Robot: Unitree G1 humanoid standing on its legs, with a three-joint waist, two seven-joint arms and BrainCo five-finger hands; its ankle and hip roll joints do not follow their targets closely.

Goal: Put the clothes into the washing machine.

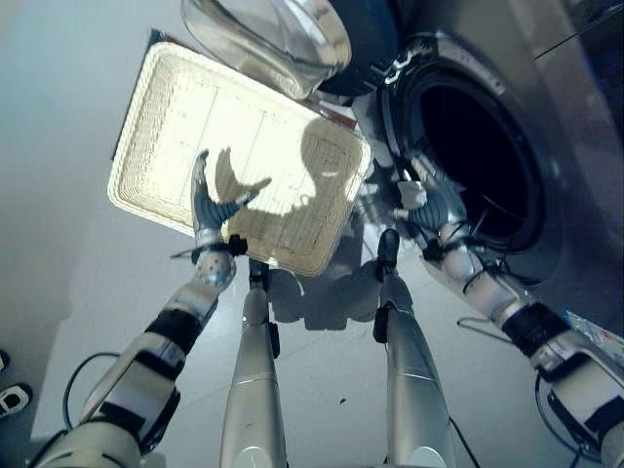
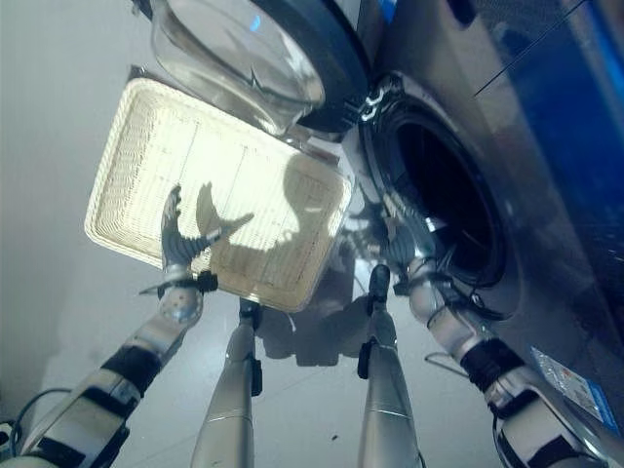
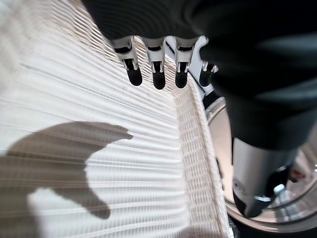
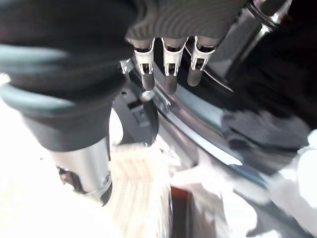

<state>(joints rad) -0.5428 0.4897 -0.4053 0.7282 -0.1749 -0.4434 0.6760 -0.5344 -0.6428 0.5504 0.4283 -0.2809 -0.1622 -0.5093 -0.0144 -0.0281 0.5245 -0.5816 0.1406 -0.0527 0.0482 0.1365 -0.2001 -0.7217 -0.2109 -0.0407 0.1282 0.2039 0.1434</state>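
Oddly, I can find no clothes but a small white cloth at the washer's rim, by my right hand: the basket [image 1: 175, 117], a pale woven tray in the upper left of the frame, shows nothing but its ribbed bottom and shadows, and the drum [image 1: 473, 161] at the upper right is too dark for me to say what lies inside. So I judge the rest of the load is either already in or hidden in that dark (I cannot tell which).

My left hand [image 1: 213, 210] hovers above the basket's lower edge, fingers [image 3: 157, 74] straight and released, thumb splayed, holding nothing; its wrist view has the woven floor bare beneath the tips. My right hand [image 1: 434, 205] sits at the lower left rim of the washer [image 2: 546, 195] mouth, fingers [image 4: 168, 74] relaxed and empty too, pointing toward the chrome ring of the opening.

The relation that matters: the basket lies to the left, the drum to the right, with the open glass door [image 1: 268, 39] swung up at top centre between them. The left hand is the nearer one for anything in the basket, the right for the drum and door. The basket's long axis runs from upper left down toward the washer, so its near corner lies just beside the door hinge.

If the basket is truly bare, my next call would be putting the white cloth in and checking the drum, then swinging the door shut with the right hand.
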